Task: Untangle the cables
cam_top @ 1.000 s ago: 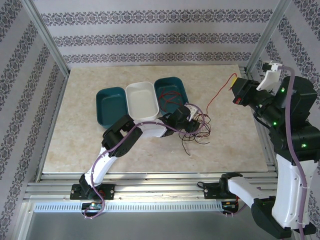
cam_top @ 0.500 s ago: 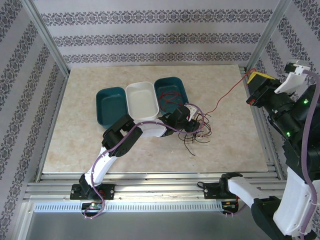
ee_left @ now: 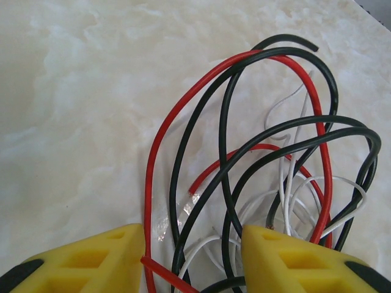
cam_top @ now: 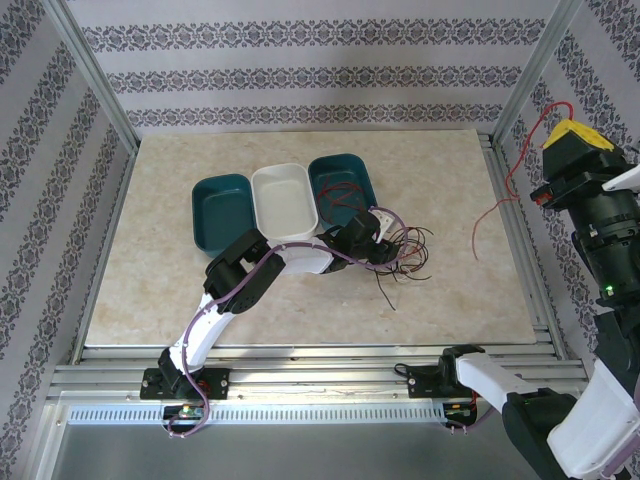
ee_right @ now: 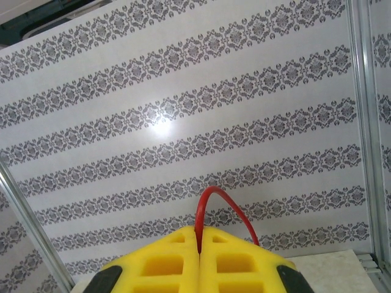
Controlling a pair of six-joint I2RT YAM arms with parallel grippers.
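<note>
A pale marbled desk (cam_top: 180, 270) fills the middle of the top view, shut in by walls (cam_top: 300, 75) papered in grey damask stripes and by bare metal frame posts (cam_top: 95, 75) at the corners. Three trays sit in a row at the centre: a teal tray (cam_top: 200, 215), a white tray (cam_top: 283, 200) and a second teal tray (cam_top: 340, 158). The cables (cam_top: 405, 255), red, black and white loops, lie tangled just to the lower right of the trays. The left tool (ee_left: 194, 244) rests on them with its yellow fingers spread and wires running through the gap. The right tool (cam_top: 572, 135), pressed together on the red cable (cam_top: 508, 190), has moved from over the desk's right part to the upper right, beyond the desk edge. That cable, a second ago stretched to the pile, now hangs free of it.
</note>
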